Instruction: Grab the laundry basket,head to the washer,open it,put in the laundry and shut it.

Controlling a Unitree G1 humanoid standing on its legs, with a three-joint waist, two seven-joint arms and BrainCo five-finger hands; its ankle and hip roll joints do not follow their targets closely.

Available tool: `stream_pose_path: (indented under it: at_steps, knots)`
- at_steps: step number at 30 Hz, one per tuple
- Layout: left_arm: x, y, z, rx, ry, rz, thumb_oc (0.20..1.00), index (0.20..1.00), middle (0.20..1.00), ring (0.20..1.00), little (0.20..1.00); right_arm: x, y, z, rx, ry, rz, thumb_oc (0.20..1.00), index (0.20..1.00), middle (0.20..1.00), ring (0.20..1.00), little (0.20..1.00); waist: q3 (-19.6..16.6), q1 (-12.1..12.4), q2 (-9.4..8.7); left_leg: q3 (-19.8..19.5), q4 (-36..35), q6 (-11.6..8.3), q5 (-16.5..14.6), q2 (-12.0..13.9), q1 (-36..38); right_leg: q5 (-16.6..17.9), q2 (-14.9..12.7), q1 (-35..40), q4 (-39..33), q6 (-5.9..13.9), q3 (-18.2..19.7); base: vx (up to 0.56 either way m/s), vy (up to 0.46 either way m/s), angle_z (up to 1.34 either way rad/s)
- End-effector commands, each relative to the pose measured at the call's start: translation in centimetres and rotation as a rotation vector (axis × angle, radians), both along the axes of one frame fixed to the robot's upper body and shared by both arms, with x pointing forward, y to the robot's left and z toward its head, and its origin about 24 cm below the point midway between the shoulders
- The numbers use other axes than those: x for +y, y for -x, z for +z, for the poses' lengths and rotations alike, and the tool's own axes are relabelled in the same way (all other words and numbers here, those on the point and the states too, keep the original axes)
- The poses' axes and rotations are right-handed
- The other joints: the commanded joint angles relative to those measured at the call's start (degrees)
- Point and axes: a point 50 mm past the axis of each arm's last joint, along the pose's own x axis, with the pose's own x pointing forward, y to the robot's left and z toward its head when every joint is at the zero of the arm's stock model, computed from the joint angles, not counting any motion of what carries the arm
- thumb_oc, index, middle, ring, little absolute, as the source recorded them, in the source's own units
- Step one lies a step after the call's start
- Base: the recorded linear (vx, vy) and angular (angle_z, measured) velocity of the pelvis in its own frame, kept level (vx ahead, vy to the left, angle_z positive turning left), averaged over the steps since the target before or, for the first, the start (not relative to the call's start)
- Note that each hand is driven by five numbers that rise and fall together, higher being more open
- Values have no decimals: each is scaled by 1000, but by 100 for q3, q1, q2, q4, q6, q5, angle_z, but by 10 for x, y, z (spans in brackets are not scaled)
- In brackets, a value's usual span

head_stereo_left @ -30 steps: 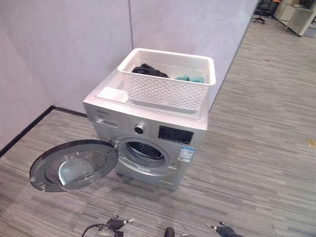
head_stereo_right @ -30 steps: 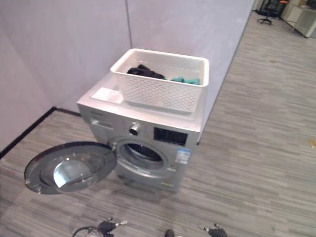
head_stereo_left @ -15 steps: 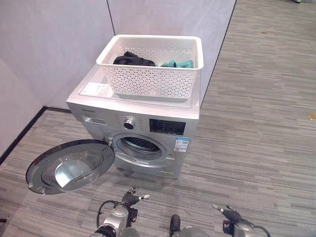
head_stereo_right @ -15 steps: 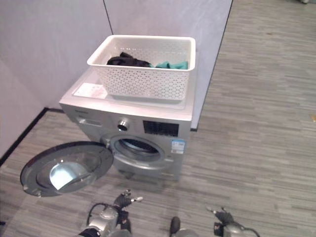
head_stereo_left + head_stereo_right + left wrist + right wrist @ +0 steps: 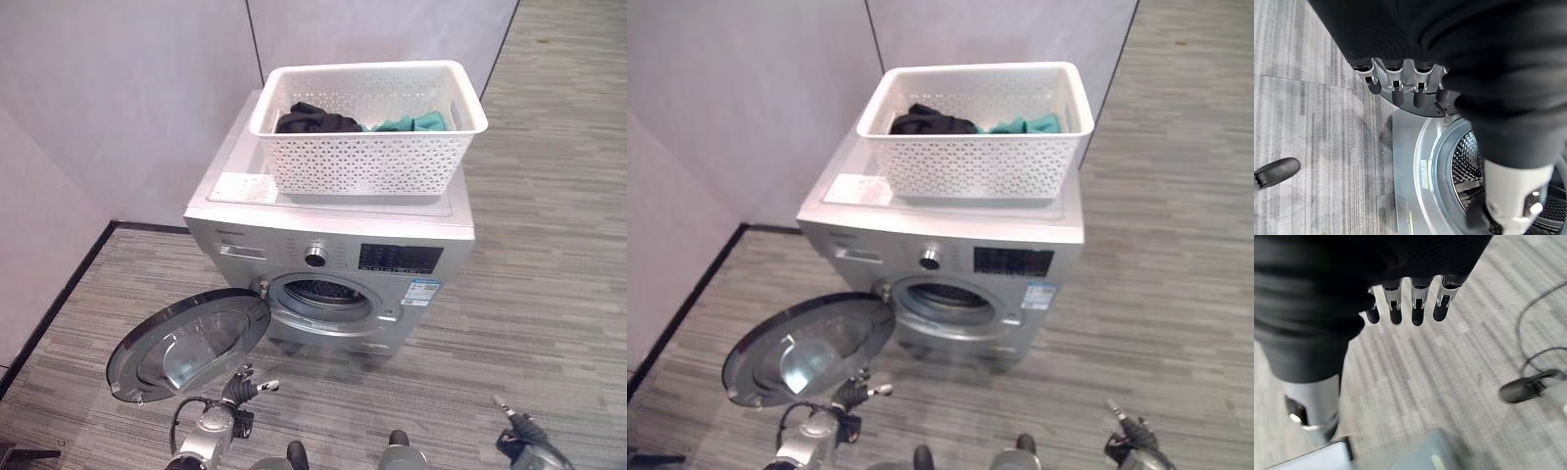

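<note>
A silver front-loading washer [image 5: 333,250] stands against the grey wall. Its round door [image 5: 191,343] hangs wide open to the left, showing the drum opening [image 5: 321,294]. On the washer's top sits the white lattice laundry basket [image 5: 367,168]. A dark garment [image 5: 315,119] and a teal one [image 5: 416,122] lie inside it. My left hand [image 5: 243,386] is low in front of the open door, fingers [image 5: 1396,90] straight and holding nothing, with the drum [image 5: 1469,166] past them. My right hand [image 5: 517,431] hangs low at the right over the floor, fingers [image 5: 1418,308] straight and empty.
Grey partition walls [image 5: 127,98] close the space behind and to the left of the washer. A white sheet [image 5: 245,188] lies on the washer's top beside the basket. Striped grey floor [image 5: 549,274] runs off to the right.
The camera has swung, so the washer now sits further right in the picture. Washer, door and basket have not moved. Both hands remain low and empty; the right shows nearer the right edge.
</note>
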Motion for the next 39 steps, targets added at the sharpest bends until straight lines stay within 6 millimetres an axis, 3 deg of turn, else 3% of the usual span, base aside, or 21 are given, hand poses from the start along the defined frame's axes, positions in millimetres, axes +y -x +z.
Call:
stream_pose_path:
  at_steps: [1,3,4,5,7,8,10,11,12,13,14,16,17,21,22,26,28,29,31,36,39]
  knots:
    - [18,-5,7,-37,-48,-1,1000,1000,1000,1000,1000,-34,-12,39,-136,165,-143,1000,1000,1000,1000,1000,-102,3,-248,-317,797,192,-620,57,-385,296,-131,-343,638,112,395,98,117,29]
    - [21,-3,7,-37,-52,20,1000,1000,1000,1000,1000,-46,-23,69,-232,288,-168,1000,1000,1000,1000,1000,-111,-54,-245,-362,726,196,-651,-1,-308,373,-111,-478,377,148,437,137,38,-1]
    - [23,-4,8,-46,-51,45,1000,1000,1000,1000,1000,-51,-36,106,-353,438,-184,1000,1000,1000,1000,1000,-100,-123,-225,-443,637,170,-675,-40,-237,411,-49,-562,-58,211,505,128,5,-10]
    - [23,-4,8,-46,-51,44,1000,1000,1000,1000,1000,-49,-36,106,-351,440,-185,1000,1000,1000,1000,1000,-98,-129,-218,-451,631,172,-674,-36,-231,425,-45,-537,-91,214,491,136,-21,-1]
    - [24,-6,9,-59,-58,63,1000,1000,1000,1000,1000,-47,-48,144,-507,570,-220,1000,1000,1000,1000,1000,-71,-235,-261,-590,614,137,-710,-89,-189,591,46,-608,-597,323,797,115,-58,18]
    - [25,-5,7,-46,-78,76,1000,1000,1000,1000,1000,-39,-50,182,-650,710,-257,1000,1000,1000,1000,1000,-146,-293,-333,-731,599,136,-746,-146,-181,572,163,-451,-828,363,1118,146,-81,47]
    - [24,-4,4,-35,-85,83,1000,1000,1000,1000,1000,-31,-51,197,-702,772,-263,1000,1000,1000,1000,1000,-243,-271,-358,-738,569,134,-748,-144,-168,578,170,-369,-927,386,1143,140,-70,82]
    - [24,3,0,-8,-88,87,1000,1000,1000,1000,1000,-20,-57,237,-811,920,-233,1000,1000,1000,1000,1000,-424,-207,-401,-736,516,117,-739,-117,-123,664,153,-254,-1048,386,1067,160,-87,72]
    - [23,5,-2,2,-88,85,1000,1000,1000,1000,1000,-11,-62,258,-887,975,-195,1000,1000,1000,1000,1000,-504,-158,-426,-743,496,105,-727,-88,-103,648,161,-212,-1090,391,1028,160,-91,43]
    - [23,5,-2,2,-87,86,1000,1000,1000,1000,1000,-10,-62,258,-886,977,-193,1000,1000,1000,1000,1000,-509,-167,-417,-744,485,102,-726,-83,-99,648,165,-206,-1103,389,1023,93,-81,-1]
    - [22,8,-4,14,-93,70,1000,1000,1000,1000,1000,5,-68,284,-974,1062,-134,1000,1000,1000,1000,1000,-592,-88,-450,-781,437,69,-704,-27,-80,574,193,-135,-1163,379,937,69,-79,-1]
    - [21,9,-6,25,-99,58,1000,1000,1000,1000,1000,15,-70,297,-1017,1108,-99,1000,1000,1000,1000,1000,-637,-58,-464,-817,395,41,-691,17,-57,512,213,-82,-1200,365,885,59,-87,6]
    - [19,10,-6,30,-110,32,1000,1000,1000,1000,1000,34,-80,322,-1112,1160,15,1000,1000,1000,1000,1000,-717,50,-557,-857,357,-6,-655,84,-43,416,234,0,-1265,329,808,41,-86,10]
    - [17,13,-8,43,-107,-3,1000,1000,1000,1000,1000,53,-103,348,-1152,1211,204,1000,1000,1000,1000,1000,-743,152,-655,-897,305,-79,-560,158,-30,364,260,72,-1343,278,701,3,-83,10]
    - [16,19,-11,57,-105,-32,1000,1000,1000,1000,1000,65,-115,364,-1120,1299,355,1000,1000,1000,1000,1000,-769,280,-736,-914,264,-120,-560,225,22,314,284,163,-1404,259,623,24,-74,5]
    - [12,27,-14,84,-86,-67,1000,1000,1000,1000,1000,86,-140,379,-1053,1340,601,1000,1000,1000,1000,1000,-815,379,-830,-920,146,-164,-534,301,109,270,326,264,-1515,227,568,23,-58,2]
    - [14,34,-16,103,-64,-77,1000,1000,1000,1000,1000,99,-166,399,-848,1457,826,1000,1000,1000,1000,1000,-827,474,-933,-891,63,-203,-494,352,171,283,355,329,-1617,195,553,-7,-41,0]
    - [13,34,-16,103,-61,-75,1000,1000,1000,1000,1000,100,-167,400,-850,1458,828,1000,1000,1000,1000,1000,-823,460,-921,-890,60,-203,-493,353,175,283,357,332,-1618,194,554,1,-25,5]
    - [15,37,-16,115,-45,-97,1000,1000,1000,1000,1000,96,-193,411,-621,1501,909,1000,1000,1000,1000,1000,-826,601,-1038,-878,10,-238,-457,406,210,295,389,379,-1687,171,522,-2,-37,4]
    - [18,40,-15,120,-9,-72,1000,1000,1000,1000,1000,99,-238,425,-323,1503,938,1000,1000,1000,1000,1000,-786,693,-1064,-902,-109,-309,-334,485,206,294,451,441,-1787,117,451,-8,-25,1]
    - [17,39,-15,118,5,-65,1000,1000,1000,1000,1000,99,-248,426,-262,1476,927,1000,1000,1000,1000,1000,-770,686,-1042,-933,-146,-339,-283,509,176,297,469,448,-1823,106,413,-8,-37,3]
